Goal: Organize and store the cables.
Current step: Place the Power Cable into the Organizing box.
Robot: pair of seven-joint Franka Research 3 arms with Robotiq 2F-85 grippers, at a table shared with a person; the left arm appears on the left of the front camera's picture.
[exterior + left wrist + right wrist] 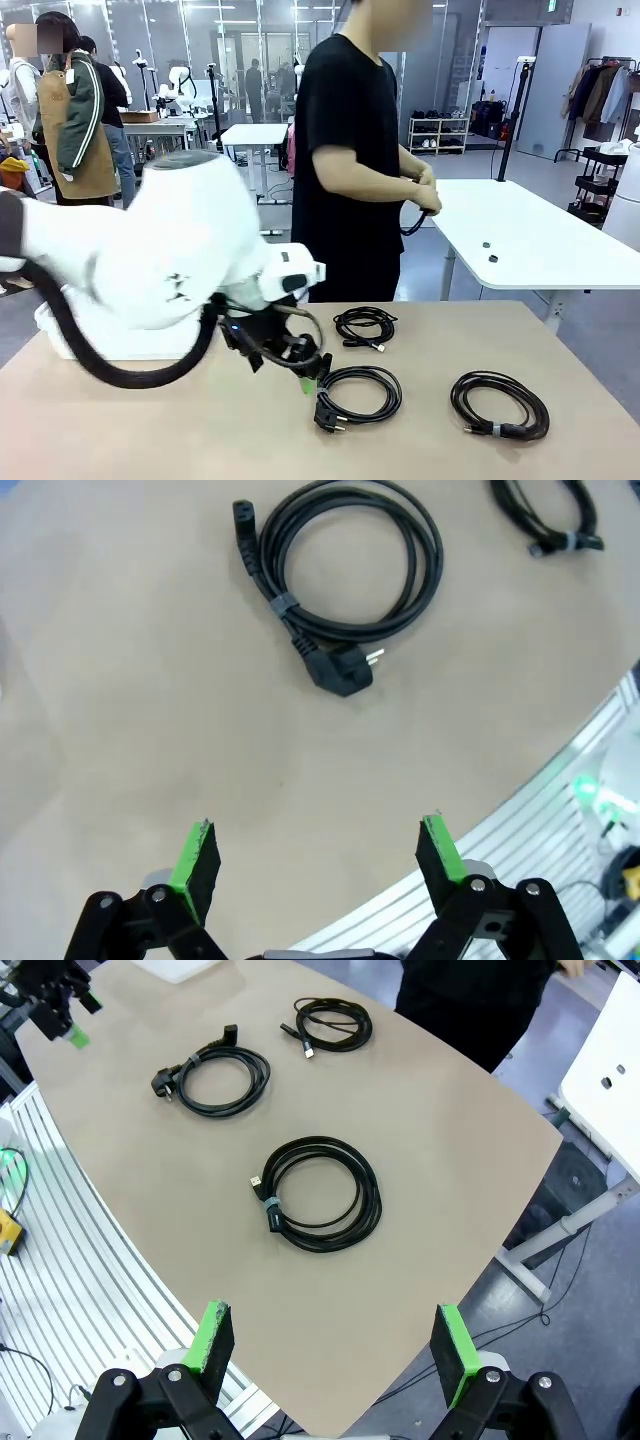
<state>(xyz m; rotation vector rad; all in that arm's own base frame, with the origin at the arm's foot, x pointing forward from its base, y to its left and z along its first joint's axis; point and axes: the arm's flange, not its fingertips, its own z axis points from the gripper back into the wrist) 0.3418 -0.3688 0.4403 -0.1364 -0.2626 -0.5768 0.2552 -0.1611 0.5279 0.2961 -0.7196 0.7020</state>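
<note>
On the smooth tan tabletop (450,1160), three thin black cables are being kept in round coils: a small one (364,1026) at the far side, a plugged one (425,560) in the middle, and a banded one (366,1198) to the right. The left hand (320,855) is being held wide open near the plugged coil, gripping nothing. The right hand (335,1345) is being held open above, touching nothing.

The top edge cuts off one cable (565,542); the left arm (150,250) is blurred and hides some tabletop (200,430).

Black cables (425,560) on tan table (150,420) (green pads (195,858) on left pincer (318,852))
</note>
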